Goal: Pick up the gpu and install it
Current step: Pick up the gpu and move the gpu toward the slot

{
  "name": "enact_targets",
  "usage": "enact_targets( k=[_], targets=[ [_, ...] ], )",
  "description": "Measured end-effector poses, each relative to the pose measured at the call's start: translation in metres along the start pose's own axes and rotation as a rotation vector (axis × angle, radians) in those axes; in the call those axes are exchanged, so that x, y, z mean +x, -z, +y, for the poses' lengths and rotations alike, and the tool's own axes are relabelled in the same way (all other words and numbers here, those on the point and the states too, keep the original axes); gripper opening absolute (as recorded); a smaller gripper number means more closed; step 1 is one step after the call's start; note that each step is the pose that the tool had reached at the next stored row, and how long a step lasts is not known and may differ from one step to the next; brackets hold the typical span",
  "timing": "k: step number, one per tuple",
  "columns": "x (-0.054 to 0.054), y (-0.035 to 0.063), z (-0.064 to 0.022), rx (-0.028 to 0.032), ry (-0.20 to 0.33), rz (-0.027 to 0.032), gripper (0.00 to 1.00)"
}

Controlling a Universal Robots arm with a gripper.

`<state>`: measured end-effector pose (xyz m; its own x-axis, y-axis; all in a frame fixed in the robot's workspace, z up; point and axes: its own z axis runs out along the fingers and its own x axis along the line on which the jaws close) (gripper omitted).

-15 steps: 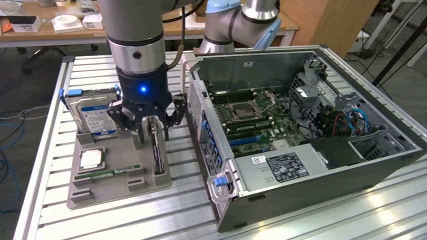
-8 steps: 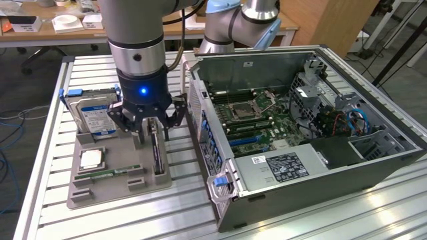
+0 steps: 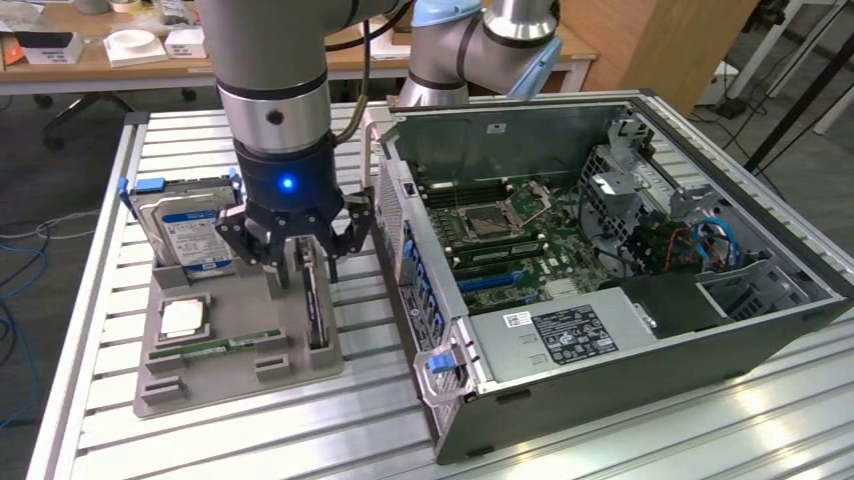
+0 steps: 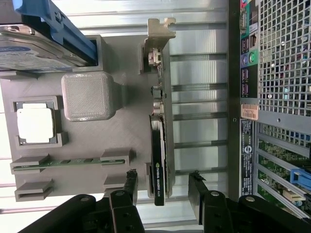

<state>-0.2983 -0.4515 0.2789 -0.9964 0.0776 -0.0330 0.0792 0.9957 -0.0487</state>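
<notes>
From my station, the gripper (image 3: pixel 310 268) hangs over the grey holder tray (image 3: pixel 227 385) on the slotted aluminium table (image 3: pixel 174 150), with a blue light (image 3: pixel 284 183) glowing on the wrist above it. The jaws are spread wide and hold nothing. In the wrist view the two black fingers (image 4: pixel 130 182) sit one on each side of the gpu (image 4: pixel 161 141), with a clear gap between each finger and the card.

The gpu (image 3: pixel 316 312) stands on edge in its slot in the tray, at six o'clock from the gripper in the exterior view. Its silver bracket (image 4: pixel 160 30) is at the end away from the fingers, and its black cooler is at the end between them. A small logo and a line of white lettering run along the cooler's edge, which reads "NVIDIA QUADRO".

In the exterior view, the hard drive (image 3: pixel 194 228) with its blue label stands at ten o'clock from the gripper; its print is too small to read. The processor chip (image 3: pixel 180 318) lies at eight o'clock and the RAM stick (image 3: pixel 220 347) at seven. The open computer case (image 3: pixel 747 330) lies at three o'clock, just beside the tray, with its green motherboard (image 3: pixel 514 250) showing. The white label (image 3: pixel 574 335) on the power supply carries dense print I cannot read. An orange sticker (image 4: pixel 249 111) sits on the case's rear panel, and I cannot read that either.
</notes>
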Motion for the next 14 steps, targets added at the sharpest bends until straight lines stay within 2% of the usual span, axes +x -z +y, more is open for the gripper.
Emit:
enact_targets(
  k=[14],
  targets=[
    [0.0001, -0.003, 0.0002, 0.0, 0.0, -0.0001, 0.55]
  ],
)
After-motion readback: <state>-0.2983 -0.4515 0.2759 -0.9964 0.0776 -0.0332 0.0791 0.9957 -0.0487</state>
